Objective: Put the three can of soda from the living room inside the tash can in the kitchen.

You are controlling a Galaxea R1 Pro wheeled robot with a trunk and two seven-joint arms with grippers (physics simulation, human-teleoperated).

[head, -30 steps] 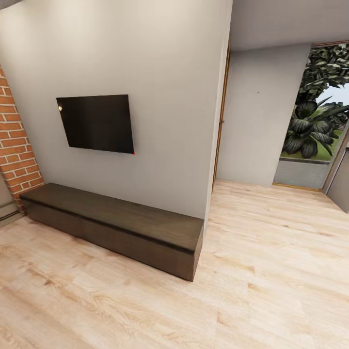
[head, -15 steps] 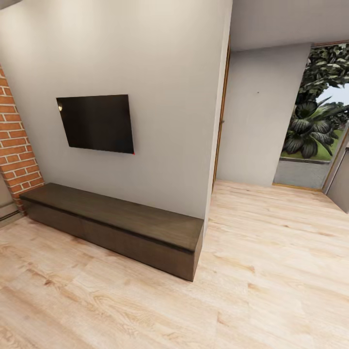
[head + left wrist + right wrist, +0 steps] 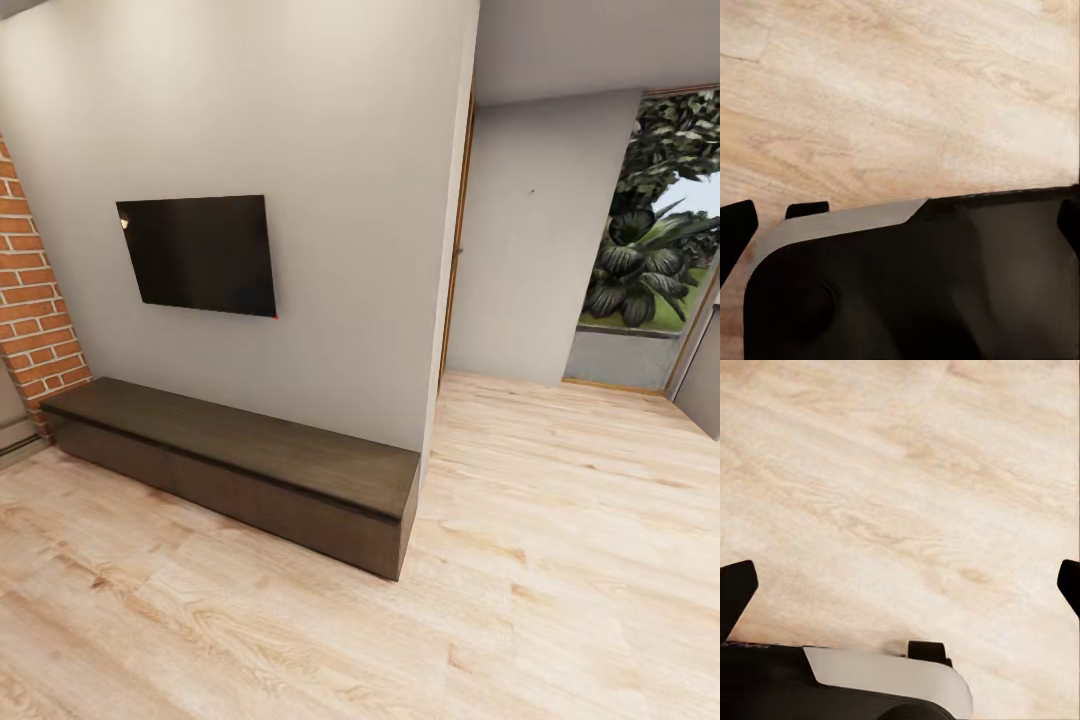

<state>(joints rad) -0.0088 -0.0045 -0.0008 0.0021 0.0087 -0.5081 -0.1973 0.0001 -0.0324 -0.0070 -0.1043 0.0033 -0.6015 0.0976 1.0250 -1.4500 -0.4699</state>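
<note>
both end effectors spread wide, empty, above the floor (image 3: 915, 487).

Left gripper (image 3: 900, 221) points down, its two dark fingertips (image 3: 735, 229) showing at opposite edges of the left wrist view, spread wide with nothing between them; a dark, grey-edged part of the robot's body (image 3: 922, 285) lies beyond the fingers; right gripper (image 3: 900, 581) likewise points down, fingertips (image 3: 736, 585) far apart and holding nothing; a grey-and-black body part (image 3: 870, 682) sits past them.
</note>
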